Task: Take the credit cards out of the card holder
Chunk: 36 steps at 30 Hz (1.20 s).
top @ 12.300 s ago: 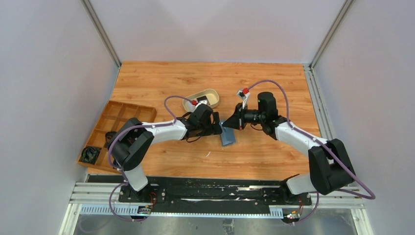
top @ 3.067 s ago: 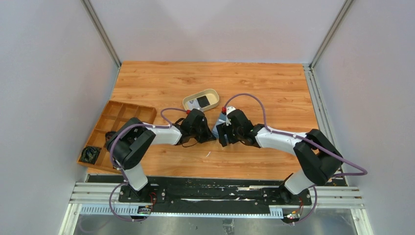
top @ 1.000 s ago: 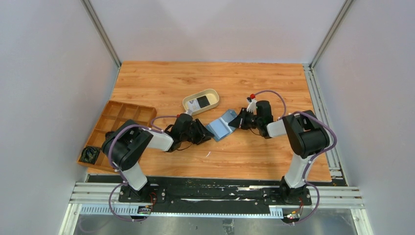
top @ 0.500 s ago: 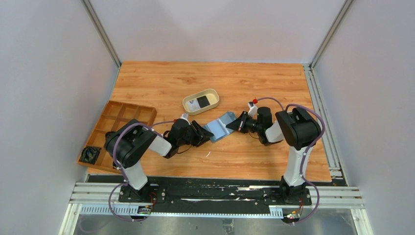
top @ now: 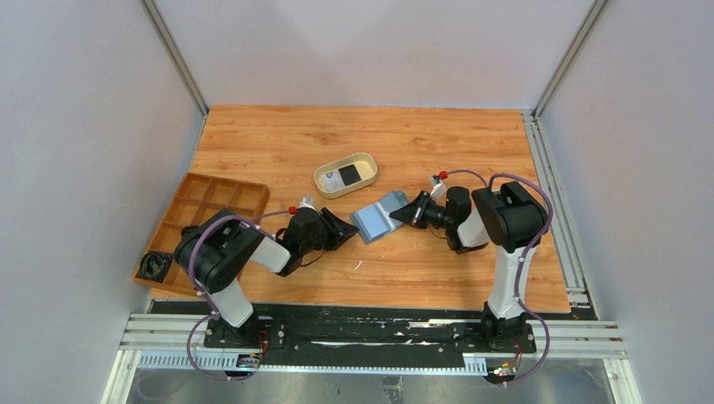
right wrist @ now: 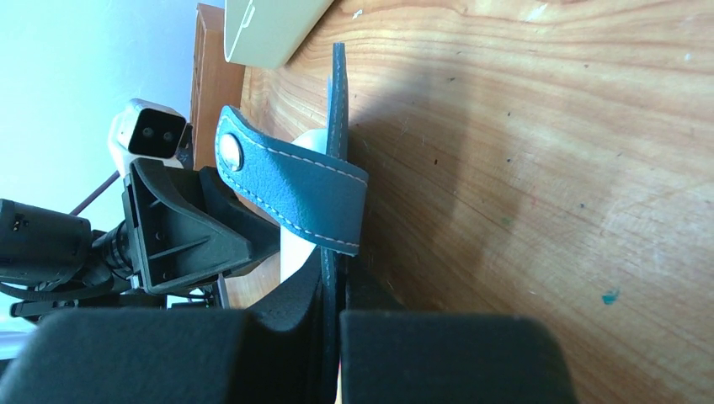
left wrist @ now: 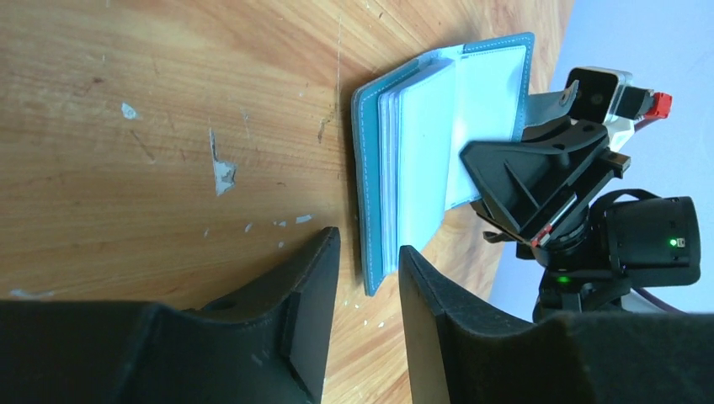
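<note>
Teal card holder lay spread open just beside the beige tray, pale credit cards still tucked inside. Right gripper pinched its cover; left gripper gaped astride a corner. Closing there risked grabbing cover with cards.
</note>
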### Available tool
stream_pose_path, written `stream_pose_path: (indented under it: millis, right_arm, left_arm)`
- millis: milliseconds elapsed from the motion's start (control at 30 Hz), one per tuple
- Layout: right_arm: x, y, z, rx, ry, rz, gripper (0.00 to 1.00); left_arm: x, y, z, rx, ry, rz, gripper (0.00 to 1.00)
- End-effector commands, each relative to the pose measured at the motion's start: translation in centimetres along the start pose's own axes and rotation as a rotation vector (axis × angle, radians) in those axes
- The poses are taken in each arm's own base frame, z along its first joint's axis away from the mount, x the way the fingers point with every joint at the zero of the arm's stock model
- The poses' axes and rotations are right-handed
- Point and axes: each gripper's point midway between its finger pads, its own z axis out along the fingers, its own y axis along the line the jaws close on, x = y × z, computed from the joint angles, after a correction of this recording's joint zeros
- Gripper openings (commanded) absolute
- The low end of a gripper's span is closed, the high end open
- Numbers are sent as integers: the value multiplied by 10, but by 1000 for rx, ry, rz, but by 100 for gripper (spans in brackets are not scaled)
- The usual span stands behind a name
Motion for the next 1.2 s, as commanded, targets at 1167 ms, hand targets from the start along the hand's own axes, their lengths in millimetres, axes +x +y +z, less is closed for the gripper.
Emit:
stream_pose_path:
  millis: [1167]
  right_arm:
    - [17,-15,2,-10,22,59,0]
  left_arm:
    - [-3,5,24,38,-18,-47,27]
